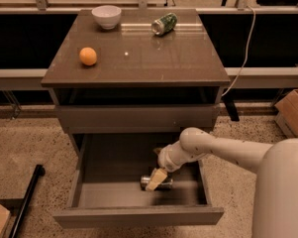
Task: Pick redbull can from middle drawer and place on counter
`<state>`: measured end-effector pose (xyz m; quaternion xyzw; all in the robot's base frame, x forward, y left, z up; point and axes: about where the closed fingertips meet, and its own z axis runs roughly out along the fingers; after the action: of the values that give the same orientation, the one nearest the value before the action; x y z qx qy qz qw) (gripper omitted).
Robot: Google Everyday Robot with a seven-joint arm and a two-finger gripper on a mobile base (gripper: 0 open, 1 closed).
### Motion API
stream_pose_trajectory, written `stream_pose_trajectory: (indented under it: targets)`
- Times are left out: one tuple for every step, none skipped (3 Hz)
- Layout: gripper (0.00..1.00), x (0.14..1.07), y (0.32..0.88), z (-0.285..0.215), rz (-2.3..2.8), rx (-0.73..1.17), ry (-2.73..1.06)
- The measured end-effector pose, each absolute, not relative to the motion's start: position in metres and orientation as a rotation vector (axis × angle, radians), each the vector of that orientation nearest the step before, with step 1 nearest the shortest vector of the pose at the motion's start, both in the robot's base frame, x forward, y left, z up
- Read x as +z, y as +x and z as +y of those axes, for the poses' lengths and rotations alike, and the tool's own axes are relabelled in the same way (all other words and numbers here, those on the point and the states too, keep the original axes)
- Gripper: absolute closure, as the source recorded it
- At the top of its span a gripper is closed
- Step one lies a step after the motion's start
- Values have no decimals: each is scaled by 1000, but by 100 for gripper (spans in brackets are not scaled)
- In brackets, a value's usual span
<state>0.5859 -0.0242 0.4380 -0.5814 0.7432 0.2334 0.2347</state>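
Note:
The redbull can is a small silvery can lying on its side on the floor of the open middle drawer, right of centre. My gripper reaches down into the drawer from the right, and its pale tip sits right over the can's middle. The can rests on the drawer floor. The counter is the glossy brown top of the cabinet above.
On the counter are an orange at the left, a white bowl at the back left and a green-patterned can lying at the back. A cardboard box stands on the floor at the right, and a black pole lies at the lower left.

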Motion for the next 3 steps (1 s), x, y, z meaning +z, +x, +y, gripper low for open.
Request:
stream_pose_trajectory:
  targets:
    - [0, 418, 583, -17, 2066, 694, -1584]
    - [0, 405, 576, -15, 2104, 718, -1562]
    - [27, 393, 570, -16, 2142, 726, -1541]
